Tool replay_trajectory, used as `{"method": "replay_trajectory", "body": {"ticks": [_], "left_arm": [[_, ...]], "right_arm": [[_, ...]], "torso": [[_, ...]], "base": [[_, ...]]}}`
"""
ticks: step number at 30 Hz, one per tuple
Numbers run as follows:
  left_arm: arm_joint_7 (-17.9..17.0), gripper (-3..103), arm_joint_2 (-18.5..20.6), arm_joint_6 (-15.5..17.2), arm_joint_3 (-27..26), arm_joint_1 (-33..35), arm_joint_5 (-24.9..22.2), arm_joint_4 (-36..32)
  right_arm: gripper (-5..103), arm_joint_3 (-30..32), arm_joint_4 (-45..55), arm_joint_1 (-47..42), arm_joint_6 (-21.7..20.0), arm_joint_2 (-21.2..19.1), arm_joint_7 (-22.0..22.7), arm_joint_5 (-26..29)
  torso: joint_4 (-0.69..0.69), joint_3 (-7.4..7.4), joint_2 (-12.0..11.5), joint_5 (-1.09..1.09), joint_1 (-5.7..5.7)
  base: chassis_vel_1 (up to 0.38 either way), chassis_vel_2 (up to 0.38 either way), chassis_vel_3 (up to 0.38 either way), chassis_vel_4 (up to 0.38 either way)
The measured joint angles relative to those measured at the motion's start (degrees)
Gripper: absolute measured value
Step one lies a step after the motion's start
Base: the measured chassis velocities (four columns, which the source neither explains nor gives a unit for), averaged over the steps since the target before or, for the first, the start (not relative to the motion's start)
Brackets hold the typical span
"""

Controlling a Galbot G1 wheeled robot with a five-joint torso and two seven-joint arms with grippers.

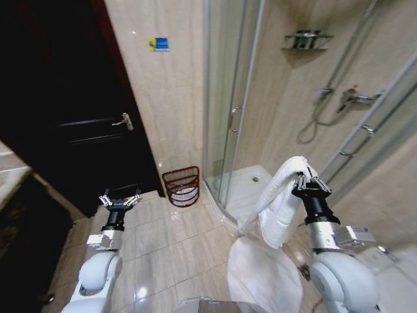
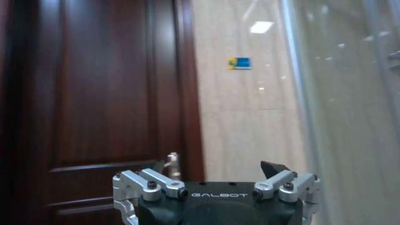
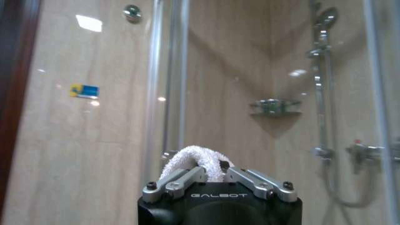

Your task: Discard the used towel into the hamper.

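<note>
A white towel (image 1: 277, 199) hangs from my right gripper (image 1: 306, 181), which is shut on its top fold and held up at the right, in front of the glass shower. The wrist view shows the towel (image 3: 190, 159) bunched between the closed fingers. The hamper (image 1: 182, 186), a small dark reddish-brown wire basket, stands on the floor against the tiled wall, between the door and the shower, well left of and beyond the towel. My left gripper (image 1: 120, 200) is raised at the left, open and holding nothing, facing the door.
A dark wooden door (image 1: 78, 104) with a metal handle (image 1: 124, 121) is at the left. The curved glass shower enclosure (image 1: 228, 104) with its white tray (image 1: 244, 189) fills the right. Glossy beige floor tiles (image 1: 169, 241) lie between me and the hamper.
</note>
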Motion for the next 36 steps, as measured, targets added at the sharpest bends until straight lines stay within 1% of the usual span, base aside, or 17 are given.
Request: {"method": "replay_trajectory", "body": {"ticks": [1,2,4,5,8,14,17,20,22,25,30,36], "left_arm": [[0.0,100,0.0,0.0,0.0,-0.2,0.0,0.2],[0.0,100,0.0,0.0,0.0,-0.3,0.0,0.3],[0.0,100,0.1,0.0,0.0,-0.5,0.0,0.4],[0.0,100,0.1,0.0,0.0,-0.6,0.0,0.4],[0.1,100,0.1,0.1,0.0,-0.7,0.0,0.4],[0.2,100,-0.1,-0.1,-0.1,-0.2,0.2,0.5],[0.0,100,-0.3,-1.6,-0.1,-0.3,1.0,1.2],[-0.1,100,-0.4,-2.4,-0.1,-0.3,1.6,1.3],[-0.2,100,-0.5,-2.6,-0.1,0.0,1.8,1.2],[-0.2,100,-0.8,-2.7,-0.1,0.2,2.0,1.0],[-0.2,100,-1.4,-2.8,-0.1,0.9,2.7,0.6],[-0.2,100,-1.7,-2.8,-0.1,1.3,3.0,0.5]], "right_arm": [[2,0.1,0.0,0.2,0.0,-0.1,0.1,0.0],[2,0.2,0.0,0.2,0.0,-0.1,0.1,0.1],[2,0.3,0.0,0.4,0.0,-0.2,0.2,0.2],[2,0.4,0.0,0.4,0.0,-0.2,0.2,0.2],[2,0.3,0.0,0.6,0.4,-0.1,0.2,0.1],[2,-0.1,0.0,1.0,0.4,0.0,0.0,0.0],[2,-0.3,-0.2,1.4,0.6,0.0,-0.1,-0.1],[2,-0.6,-0.6,1.6,0.8,0.0,-0.3,-0.2],[2,-1.0,-1.2,1.9,1.1,0.2,-0.8,-0.6],[2,-1.2,-2.0,2.3,1.7,0.3,-1.1,-0.7],[2,-1.4,-3.4,2.8,3.0,0.6,-2.1,-1.1],[2,-1.4,-4.0,3.3,3.2,0.5,-2.3,-1.1]], "torso": [[0.02,0.0,0.0,-0.02,0.0],[0.01,0.0,0.0,-0.03,0.0],[0.01,0.0,0.0,0.0,0.01],[-0.01,0.0,0.0,0.0,0.0],[-0.02,0.0,0.0,-0.02,0.0],[0.01,0.0,0.0,-0.01,0.0],[0.03,0.0,0.0,-0.02,0.0],[0.03,0.0,0.0,-0.01,0.0],[-0.02,0.0,0.0,0.0,0.0],[-0.03,0.0,0.0,-0.01,0.0],[-0.01,0.0,0.0,-0.01,0.0],[0.0,0.0,0.0,-0.01,-0.01]], "base": [[0.108,0.124,0.136,0.122],[0.108,0.121,0.099,0.122],[0.121,0.121,0.082,0.115],[0.109,0.105,0.082,0.115],[0.106,0.111,0.111,0.117],[0.122,0.123,0.12,0.114],[0.116,0.105,0.105,0.094],[0.097,0.074,0.067,0.069],[0.0,0.0,0.0,0.0],[0.0,0.0,0.0,0.0],[0.0,0.0,0.0,0.0],[0.0,0.0,0.0,0.0]]}}
